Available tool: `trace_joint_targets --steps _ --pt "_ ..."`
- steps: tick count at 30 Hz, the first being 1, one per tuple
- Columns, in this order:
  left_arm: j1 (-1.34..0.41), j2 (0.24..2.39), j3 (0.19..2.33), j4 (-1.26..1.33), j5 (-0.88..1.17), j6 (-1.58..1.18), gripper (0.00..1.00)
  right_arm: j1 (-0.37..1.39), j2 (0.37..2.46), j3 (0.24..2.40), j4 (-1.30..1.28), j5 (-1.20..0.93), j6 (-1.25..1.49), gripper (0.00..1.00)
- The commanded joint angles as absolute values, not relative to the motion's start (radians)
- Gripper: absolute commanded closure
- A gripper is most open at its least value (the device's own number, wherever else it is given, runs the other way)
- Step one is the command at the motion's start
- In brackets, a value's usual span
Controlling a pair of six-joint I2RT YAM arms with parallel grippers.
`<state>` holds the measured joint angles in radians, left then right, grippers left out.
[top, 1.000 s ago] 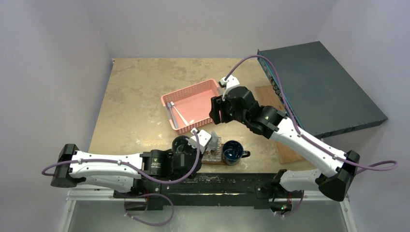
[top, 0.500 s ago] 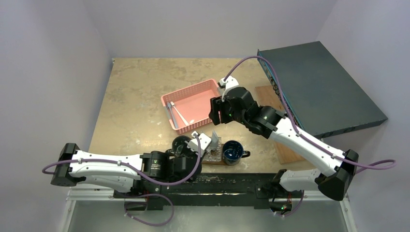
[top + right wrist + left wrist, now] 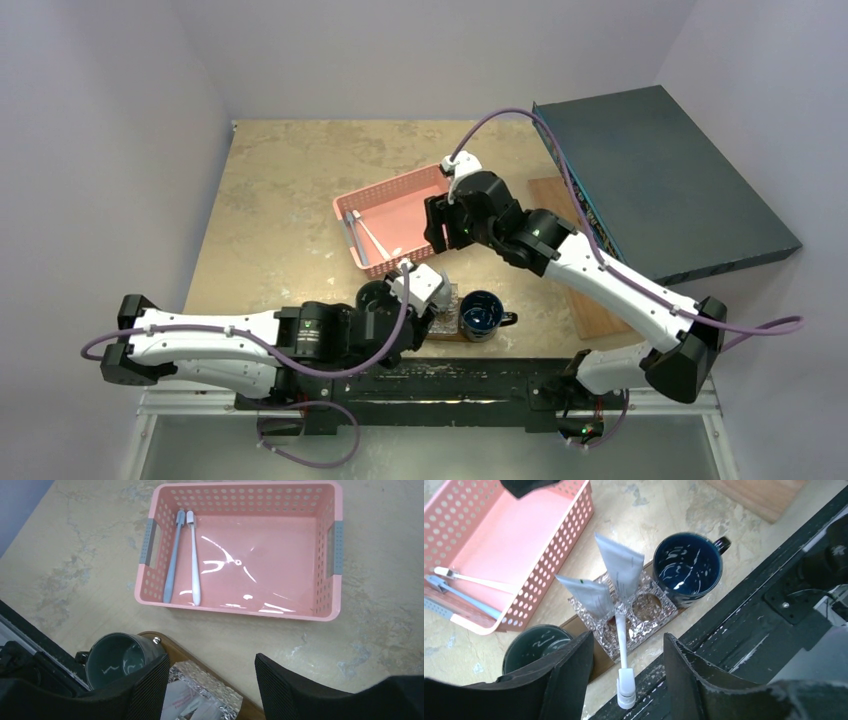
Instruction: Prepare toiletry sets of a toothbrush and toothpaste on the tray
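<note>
On the dark brown tray (image 3: 574,625) stands a clear glass holder (image 3: 646,614) with two pale toothpaste tubes (image 3: 621,565) upright in it. A white toothbrush (image 3: 622,645) leans out of the holder, head towards the camera. My left gripper (image 3: 628,639) is open on either side of this toothbrush, not touching it. My right gripper (image 3: 211,660) hangs open and empty between the tray (image 3: 172,647) and the pink basket (image 3: 240,611). Inside the basket lie a white toothbrush (image 3: 194,560) and a grey one (image 3: 173,560).
A dark blue mug (image 3: 689,565) and a dark green mug (image 3: 531,645) flank the holder on the tray. A paler wooden board (image 3: 590,300) and a large dark slab (image 3: 660,180) lie at the right. A black rail (image 3: 734,615) runs along the table's near edge.
My left gripper has opened and let go of the white toothbrush, which stays in the holder. The right gripper has barely moved.
</note>
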<state>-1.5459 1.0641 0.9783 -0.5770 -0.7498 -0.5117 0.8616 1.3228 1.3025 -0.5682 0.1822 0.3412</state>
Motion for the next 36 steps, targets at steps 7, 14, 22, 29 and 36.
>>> trace_joint_targets --steps 7,14,22,29,36 --pt "-1.409 1.016 1.134 -0.628 -0.566 -0.404 0.48 0.855 1.44 1.462 -0.582 0.108 0.28 0.35" --pt "-1.232 1.0 1.19 -0.695 -0.442 -0.39 0.48 0.856 1.576 1.582 -0.611 0.019 0.254 0.35" --pt "-0.992 0.997 1.251 -0.804 -0.31 -0.359 0.49 0.856 1.779 1.741 -0.665 0.003 0.242 0.35" --pt "-0.75 0.937 1.214 -0.813 -0.222 -0.325 0.49 0.856 1.938 1.855 -0.693 0.003 0.24 0.35" --pt "-0.541 0.886 1.112 -0.772 -0.137 -0.313 0.5 0.856 2.088 1.98 -0.728 0.003 0.23 0.35"
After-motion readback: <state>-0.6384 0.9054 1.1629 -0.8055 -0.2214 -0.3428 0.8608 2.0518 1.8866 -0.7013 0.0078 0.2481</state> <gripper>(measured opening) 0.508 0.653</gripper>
